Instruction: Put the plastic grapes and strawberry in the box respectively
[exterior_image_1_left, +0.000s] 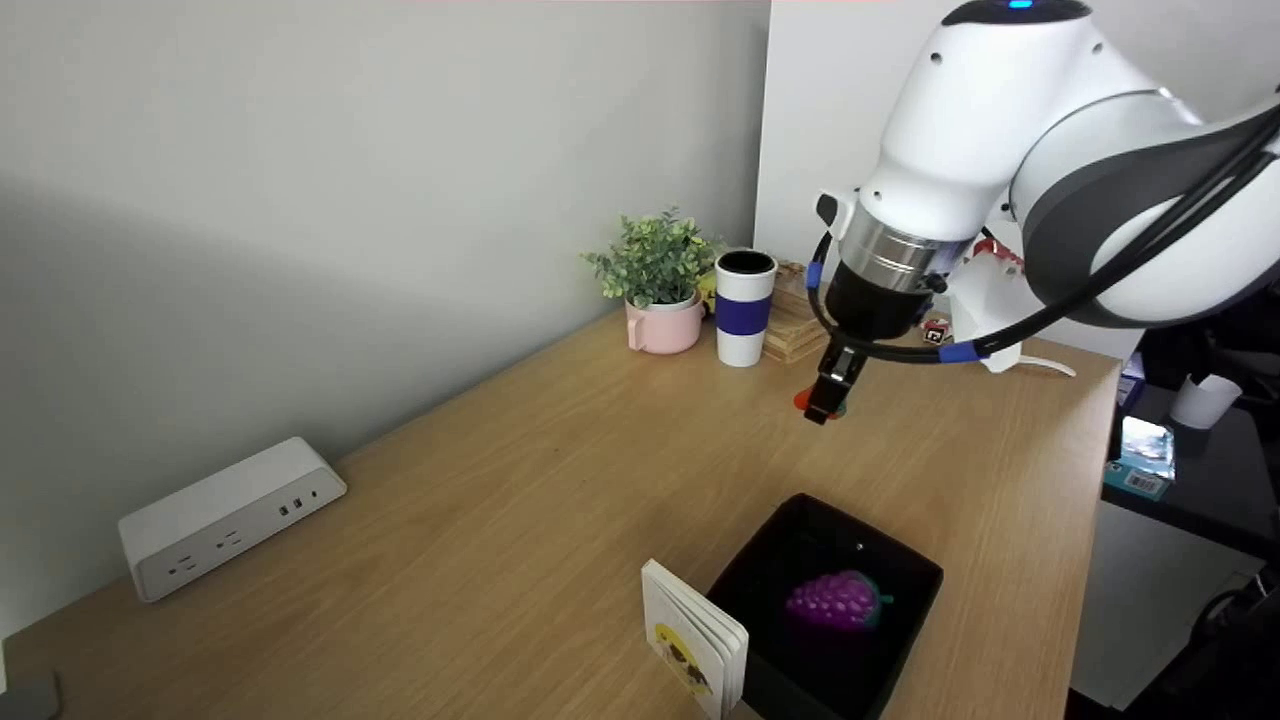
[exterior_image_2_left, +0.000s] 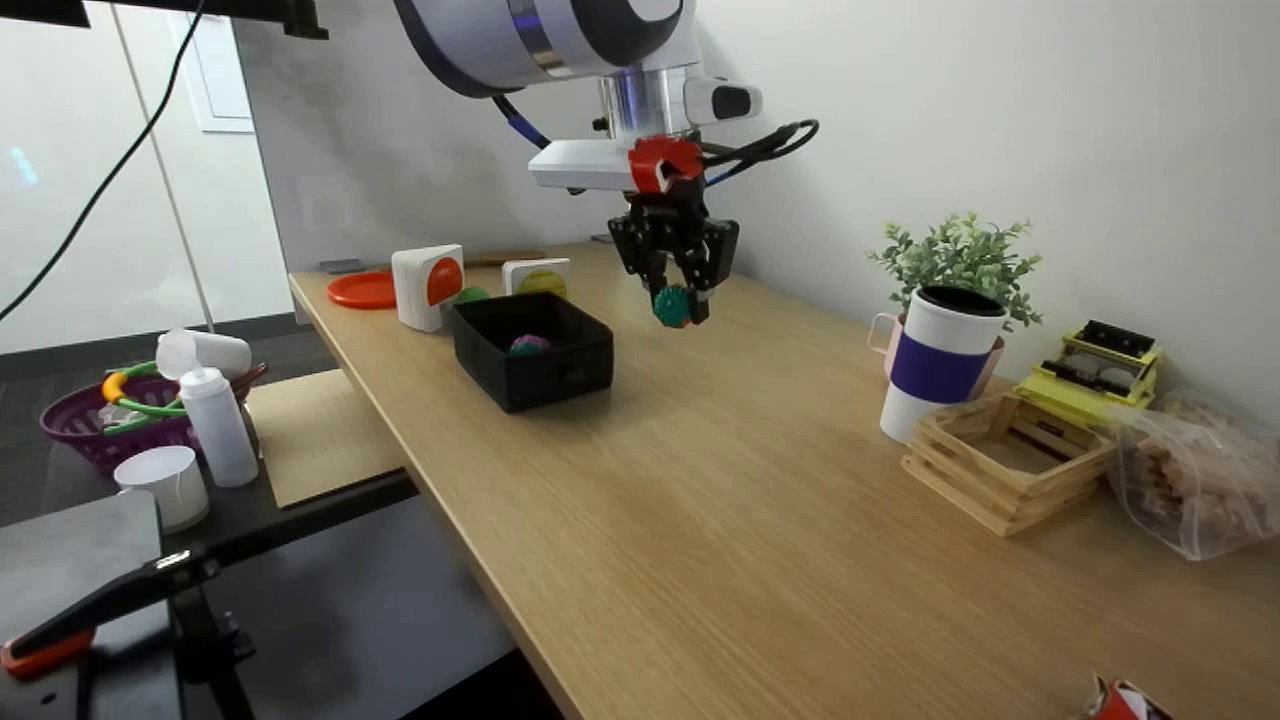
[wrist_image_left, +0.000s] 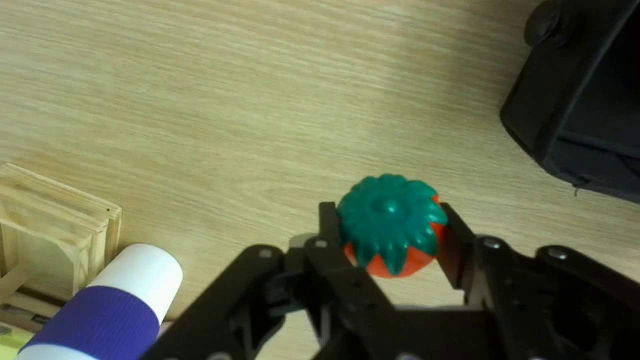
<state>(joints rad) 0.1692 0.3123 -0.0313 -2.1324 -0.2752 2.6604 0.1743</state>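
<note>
My gripper (wrist_image_left: 387, 232) is shut on the strawberry (wrist_image_left: 391, 215), a small red fruit with a green leafy cap, in the wrist view. The strawberry also shows at the fingertips in both exterior views (exterior_image_1_left: 803, 399) (exterior_image_2_left: 672, 306), held above the table. The black box (exterior_image_2_left: 565, 375) stands on the table beside the gripper, apart from it; its outer wall shows at the right of the wrist view (wrist_image_left: 565, 110). The purple plastic grapes (exterior_image_1_left: 838, 602) lie inside the box, partly hidden by its wall in an exterior view (exterior_image_2_left: 530, 344).
A small white board book (exterior_image_1_left: 695, 640) stands upright against the box. A white block with a red shape (exterior_image_2_left: 428, 285) stands near it. A purple-banded cup (exterior_image_2_left: 935, 360), wooden crate (exterior_image_2_left: 1000, 470) and potted plant (exterior_image_1_left: 660, 270) stand along the wall. A white power strip (exterior_image_1_left: 235, 520) lies by the wall.
</note>
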